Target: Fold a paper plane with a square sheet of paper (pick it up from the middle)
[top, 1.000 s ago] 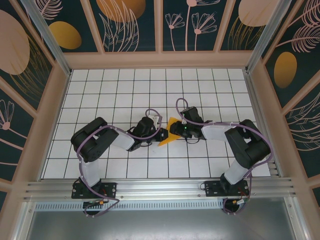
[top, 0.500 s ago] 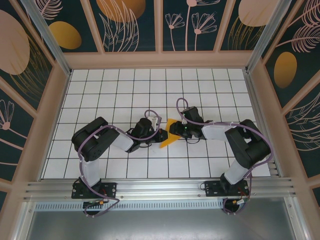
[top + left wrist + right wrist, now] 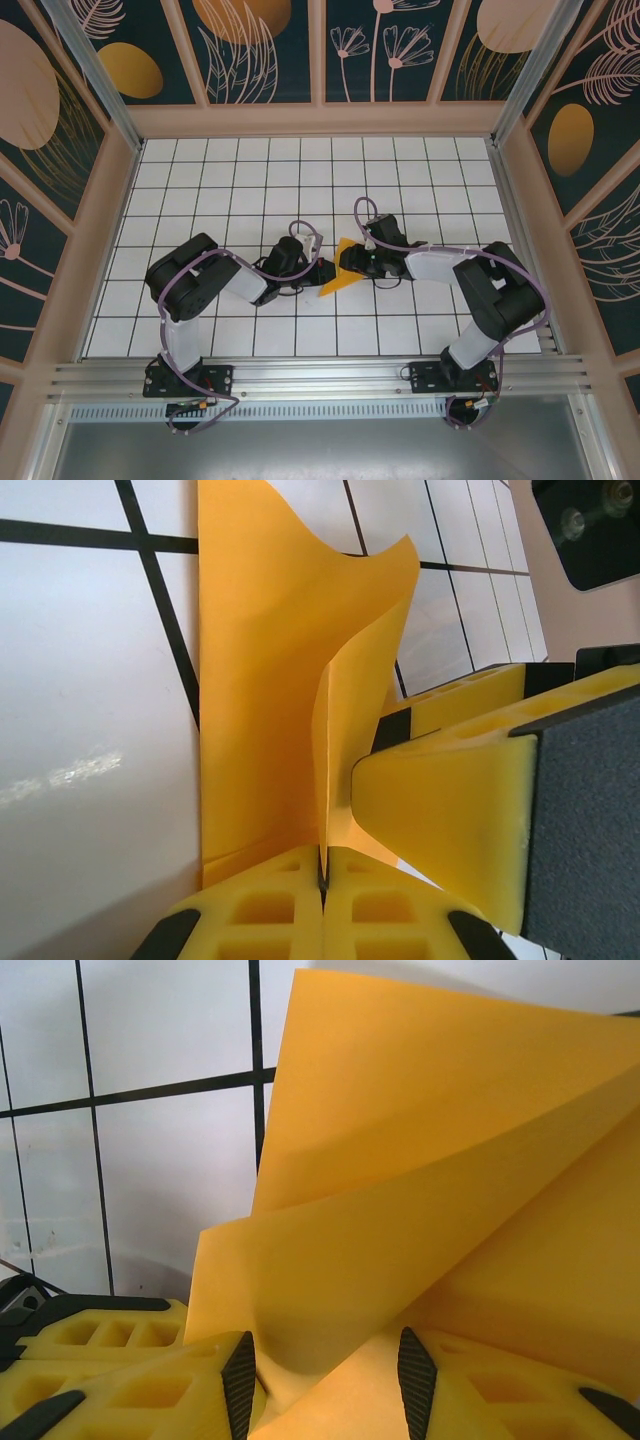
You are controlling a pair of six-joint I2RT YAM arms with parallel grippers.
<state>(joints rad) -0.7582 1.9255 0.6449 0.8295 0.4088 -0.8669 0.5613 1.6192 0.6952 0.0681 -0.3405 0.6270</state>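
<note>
Your left gripper [image 3: 322, 868] is clamped tight. At the bottom middle of the left wrist view its two yellow fingers [image 3: 260, 920] meet with no gap and pinch a raised crease of the square sheet of paper [image 3: 260, 680].

Your right gripper [image 3: 325, 1375] stands partway open. Its black pads [image 3: 240, 1380] sit apart at the bottom of the right wrist view, and a bulging fold of the paper [image 3: 420, 1140] lies in the gap between them. You cannot tell whether the pads press on it. One of its fingers [image 3: 450, 830] shows at the lower right of the left wrist view, just beside the crease.

The sheet is plain orange-yellow. One layer lies on the table and another rises in a curved wall, with a sharp crease running down to the closed left jaws.

From above, the left gripper [image 3: 318, 270] and the right gripper [image 3: 350, 262] meet nose to nose at the centre of the frame. The paper [image 3: 336, 278] shows between and just below them as a small orange wedge on the white grid table [image 3: 250, 180]. Purple cables [image 3: 300, 227] loop over both arms, and patterned wall panels [image 3: 250, 50] close off the upper frame.
</note>
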